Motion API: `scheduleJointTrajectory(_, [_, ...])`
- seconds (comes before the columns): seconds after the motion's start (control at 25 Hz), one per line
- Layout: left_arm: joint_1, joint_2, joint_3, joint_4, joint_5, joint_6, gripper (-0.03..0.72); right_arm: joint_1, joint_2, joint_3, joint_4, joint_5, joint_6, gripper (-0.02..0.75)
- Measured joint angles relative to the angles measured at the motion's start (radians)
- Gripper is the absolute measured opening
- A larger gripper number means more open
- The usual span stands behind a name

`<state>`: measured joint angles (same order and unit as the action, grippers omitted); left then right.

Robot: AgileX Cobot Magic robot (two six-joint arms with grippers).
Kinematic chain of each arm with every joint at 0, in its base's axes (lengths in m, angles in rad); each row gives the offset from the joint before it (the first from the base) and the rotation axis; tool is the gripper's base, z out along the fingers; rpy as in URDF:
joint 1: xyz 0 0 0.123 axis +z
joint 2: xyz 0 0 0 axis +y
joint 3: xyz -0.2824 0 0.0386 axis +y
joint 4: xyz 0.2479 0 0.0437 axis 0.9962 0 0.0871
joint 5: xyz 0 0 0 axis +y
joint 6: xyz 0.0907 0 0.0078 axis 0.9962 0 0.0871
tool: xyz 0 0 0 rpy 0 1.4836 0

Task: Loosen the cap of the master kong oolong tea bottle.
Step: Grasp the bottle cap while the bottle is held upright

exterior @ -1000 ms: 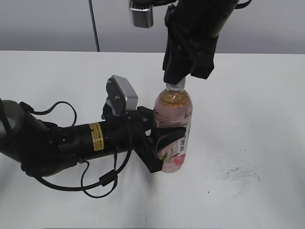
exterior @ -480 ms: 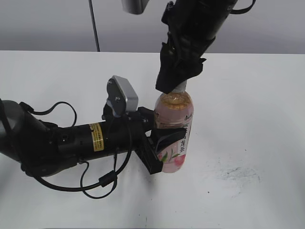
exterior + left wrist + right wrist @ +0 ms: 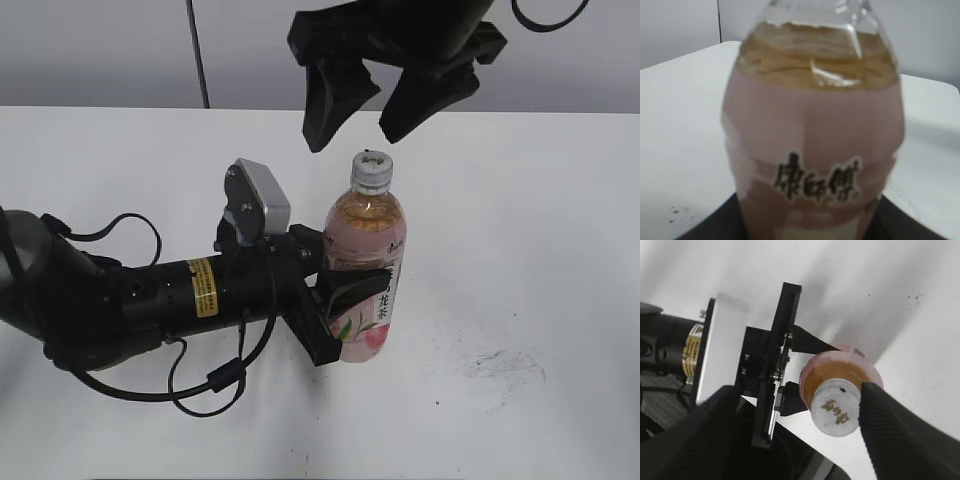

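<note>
Two grippers worked around one bottle (image 3: 364, 270), which stood upright on the white table (image 3: 520, 250). The left gripper (image 3: 335, 300), lying low beside the bottle, was clenched around its labelled lower half, one dark finger (image 3: 352, 283) crossing the front of the label. From the left wrist view the bottle (image 3: 815, 135) filled the frame, amber tea above a pink label with dark Chinese characters. The right gripper (image 3: 362, 98) hung just above the bottle, spread wide and holding nothing, its two fingers splayed to either side of the cap (image 3: 372, 171) and clear of it. In the right wrist view the fingers (image 3: 895, 430) flanked the cap (image 3: 836, 409). The cap was white, round, seated on the neck, with a small dark mark on top.
</note>
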<state>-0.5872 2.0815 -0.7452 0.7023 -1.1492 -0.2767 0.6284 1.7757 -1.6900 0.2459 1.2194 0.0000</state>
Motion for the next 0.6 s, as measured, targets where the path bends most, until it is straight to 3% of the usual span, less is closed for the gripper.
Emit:
scheduleJointTrajectory(0.24, [0.000, 0.000, 0.000, 0.000, 0.000, 0.000, 0.283, 0.000, 0.000, 0.000, -0.069, 0.000, 0.212, 0.572])
scheduleJointTrajectory(0.6, [0.000, 0.000, 0.000, 0.000, 0.000, 0.000, 0.283, 0.000, -0.001, 0.061, -0.069, 0.001, 0.243, 0.571])
